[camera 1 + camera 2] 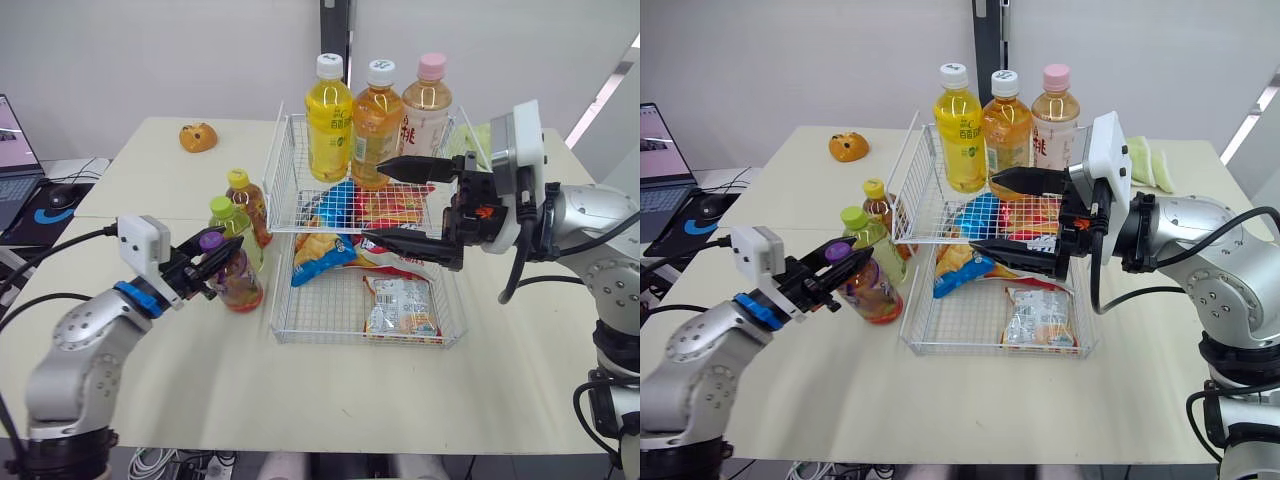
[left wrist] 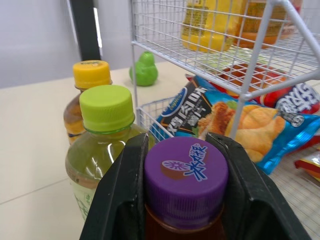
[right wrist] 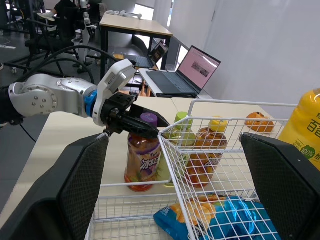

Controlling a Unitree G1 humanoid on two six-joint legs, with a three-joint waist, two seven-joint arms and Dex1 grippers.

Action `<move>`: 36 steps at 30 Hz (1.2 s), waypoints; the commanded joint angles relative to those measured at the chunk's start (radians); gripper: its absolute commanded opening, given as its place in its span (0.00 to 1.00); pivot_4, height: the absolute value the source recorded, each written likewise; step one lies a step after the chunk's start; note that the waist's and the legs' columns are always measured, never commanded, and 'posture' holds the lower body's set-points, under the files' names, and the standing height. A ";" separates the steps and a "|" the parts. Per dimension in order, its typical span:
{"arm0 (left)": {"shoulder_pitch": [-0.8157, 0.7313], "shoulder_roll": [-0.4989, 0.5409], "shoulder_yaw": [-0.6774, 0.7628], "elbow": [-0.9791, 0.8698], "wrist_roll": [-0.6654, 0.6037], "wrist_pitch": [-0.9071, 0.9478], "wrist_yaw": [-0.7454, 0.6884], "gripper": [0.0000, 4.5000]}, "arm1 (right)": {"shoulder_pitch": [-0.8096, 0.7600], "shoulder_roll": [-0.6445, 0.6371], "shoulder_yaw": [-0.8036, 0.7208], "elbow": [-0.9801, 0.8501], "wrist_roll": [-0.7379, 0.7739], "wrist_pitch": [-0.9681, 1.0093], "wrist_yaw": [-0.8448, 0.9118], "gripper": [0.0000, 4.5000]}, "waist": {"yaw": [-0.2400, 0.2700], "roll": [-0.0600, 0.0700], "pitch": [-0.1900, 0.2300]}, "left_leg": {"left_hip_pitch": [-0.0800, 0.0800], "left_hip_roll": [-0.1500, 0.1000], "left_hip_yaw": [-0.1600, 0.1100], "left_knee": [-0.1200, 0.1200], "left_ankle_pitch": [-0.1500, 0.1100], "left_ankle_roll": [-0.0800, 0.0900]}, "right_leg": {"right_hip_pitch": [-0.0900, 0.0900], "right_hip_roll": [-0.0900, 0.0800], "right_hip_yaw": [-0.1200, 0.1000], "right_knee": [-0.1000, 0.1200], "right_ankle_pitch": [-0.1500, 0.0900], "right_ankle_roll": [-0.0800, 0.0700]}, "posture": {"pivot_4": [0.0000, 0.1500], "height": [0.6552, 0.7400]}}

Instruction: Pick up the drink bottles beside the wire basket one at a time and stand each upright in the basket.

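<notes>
The purple-capped bottle stood upright on the table, just beside the left wall of the wire basket and outside it. You had the left gripper clamped on its cap: in the left wrist view both black fingers pressed against the sides of the purple cap. The bottle's base looked to be resting on the tabletop.

Just behind it stood a green-capped bottle, and behind that a yellow-capped bottle, both upright, close together and also outside the basket.

Inside the basket, three bottles stood upright along the far end: a yellow drink, an amber tea and a pink-capped bottle. Snack bags lay flat on the basket floor, among them a blue chip bag and a pale packet.

Your right gripper hung over the middle of the basket with its fingers spread wide apart, holding nothing.

Farther off on the table sat a small orange toy, well apart from the bottles, and a laptop showed at the left edge.
</notes>
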 commanded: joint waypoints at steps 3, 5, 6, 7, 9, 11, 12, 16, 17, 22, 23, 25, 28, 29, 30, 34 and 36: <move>-0.117 0.206 0.126 -0.005 -0.239 0.181 -0.142 0.31 | -0.029 0.012 -0.029 0.003 0.022 -0.015 0.007 1.00 | -0.003 -0.002 0.003 | -0.001 0.000 -0.001 0.000 0.000 0.000 | -0.001 0.000 -0.001 0.000 0.000 0.000 | 1.00 1.00; -0.171 0.269 0.142 0.025 -0.296 0.243 -0.165 0.31 | -0.030 0.014 -0.026 0.009 0.016 -0.021 0.013 1.00 | -0.004 -0.002 0.003 | -0.001 0.000 -0.001 0.000 0.000 0.000 | -0.001 0.000 -0.001 0.000 0.000 0.000 | 1.00 1.00; -0.199 0.302 0.147 0.043 -0.318 0.272 -0.180 0.31 | -0.030 0.016 -0.024 0.012 0.014 -0.023 0.014 1.00 | -0.004 -0.002 0.003 | -0.001 0.000 -0.001 0.000 0.000 0.000 | -0.001 0.000 -0.001 -0.001 0.000 0.000 | 1.00 1.00; -0.218 0.324 0.150 0.056 -0.332 0.294 -0.190 0.31 | -0.031 0.017 -0.023 0.014 0.012 -0.024 0.015 1.00 | -0.004 -0.002 0.003 | -0.001 0.000 -0.001 0.000 0.000 0.000 | -0.001 0.000 -0.001 -0.002 0.000 0.000 | 1.00 1.00; -0.297 0.391 0.152 0.098 -0.380 0.354 -0.211 0.31 | -0.030 0.022 -0.025 0.015 0.012 -0.028 0.011 1.00 | -0.007 -0.001 0.003 | -0.001 0.000 -0.001 -0.001 0.000 0.000 | -0.001 0.000 -0.001 -0.002 0.000 0.000 | 1.00 1.00; -0.356 0.434 0.146 0.130 -0.401 0.391 -0.229 0.31 | -0.029 0.024 -0.027 0.016 0.012 -0.029 0.007 1.00 | -0.010 -0.004 0.005 | -0.002 0.000 -0.001 -0.001 0.000 -0.001 | -0.001 0.000 -0.001 -0.002 0.000 0.000 | 1.00 1.00; -0.389 0.454 0.139 0.151 -0.405 0.404 -0.241 0.31 | -0.029 0.024 -0.028 0.017 0.013 -0.029 0.006 1.00 | -0.012 -0.003 0.006 | -0.002 0.000 -0.001 -0.001 0.000 -0.001 | -0.002 0.000 -0.001 -0.002 0.000 0.000 | 1.00 1.00; -0.619 0.545 0.066 0.312 -0.385 0.441 -0.306 0.31 | -0.012 0.015 -0.050 0.004 0.023 -0.019 -0.007 1.00 | -0.013 -0.004 0.008 | -0.003 0.000 -0.001 -0.001 0.001 -0.002 | -0.003 0.001 -0.001 -0.002 0.000 0.000 | 1.00 1.00; -0.671 0.557 0.044 0.344 -0.379 0.450 -0.325 0.31 | -0.007 0.012 -0.055 -0.001 0.025 -0.017 -0.012 1.00 | -0.014 -0.004 0.008 | -0.003 0.000 -0.001 -0.001 0.001 -0.002 | -0.003 0.001 -0.001 -0.001 0.000 0.000 | 1.00 1.00; -0.953 0.549 -0.071 0.525 -0.306 0.455 -0.386 0.31 | 0.016 -0.007 -0.087 -0.030 0.032 -0.004 -0.044 1.00 | -0.013 -0.004 0.008 | -0.004 -0.001 0.000 -0.001 0.003 -0.004 | -0.004 0.001 -0.001 -0.001 0.000 0.000 | 1.00 1.00; -1.008 0.538 -0.097 0.554 -0.291 0.456 -0.403 0.31 | 0.022 -0.014 -0.096 -0.037 0.033 -0.002 -0.051 1.00 | -0.014 -0.005 0.008 | -0.005 -0.001 0.000 -0.001 0.003 -0.004 | -0.005 0.001 0.000 -0.001 0.000 0.000 | 1.00 1.00; -1.107 0.504 -0.149 0.600 -0.262 0.459 -0.438 0.31 | 0.037 -0.025 -0.112 -0.048 0.035 0.003 -0.064 1.00 | -0.011 -0.005 0.007 | -0.010 -0.001 0.000 0.001 0.003 -0.005 | -0.010 0.001 0.000 0.001 0.000 0.000 | 1.00 1.00; -1.230 0.434 -0.223 0.656 -0.208 0.448 -0.502 0.31 | 0.067 -0.042 -0.132 -0.073 0.040 0.009 -0.087 1.00 | -0.012 -0.005 0.007 | -0.015 -0.001 0.000 0.003 0.004 -0.006 | -0.014 0.001 -0.001 0.002 0.000 0.000 | 1.00 1.00; -1.269 0.401 -0.242 0.677 -0.195 0.445 -0.519 0.31 | 0.076 -0.045 -0.140 -0.084 0.043 0.012 -0.099 1.00 | -0.012 -0.005 0.008 | -0.016 -0.001 0.000 0.003 0.004 -0.006 | -0.014 0.001 -0.001 0.002 0.000 0.000 | 1.00 1.00; -1.302 0.366 -0.262 0.693 -0.180 0.434 -0.544 0.31 | 0.085 -0.048 -0.149 -0.097 0.047 0.016 -0.114 1.00 | -0.011 -0.005 0.008 | -0.016 -0.001 0.000 0.003 0.004 -0.006 | -0.014 0.001 -0.001 0.002 0.000 0.000 | 1.00 1.00; -1.379 0.246 -0.317 0.751 -0.124 0.395 -0.637 0.31 | 0.127 -0.072 -0.186 -0.145 0.062 0.030 -0.165 1.00 | -0.013 -0.005 0.008 | -0.016 -0.001 0.000 0.004 0.004 -0.006 | -0.014 0.001 -0.001 0.002 0.000 0.000 | 1.00 1.00; -1.395 0.176 -0.334 0.768 -0.108 0.375 -0.669 0.31 | 0.153 -0.088 -0.215 -0.172 0.070 0.042 -0.195 1.00 | -0.014 -0.005 0.008 | -0.016 -0.001 0.000 0.004 0.004 -0.006 | -0.014 0.001 0.000 0.002 0.000 0.000 | 1.00 1.00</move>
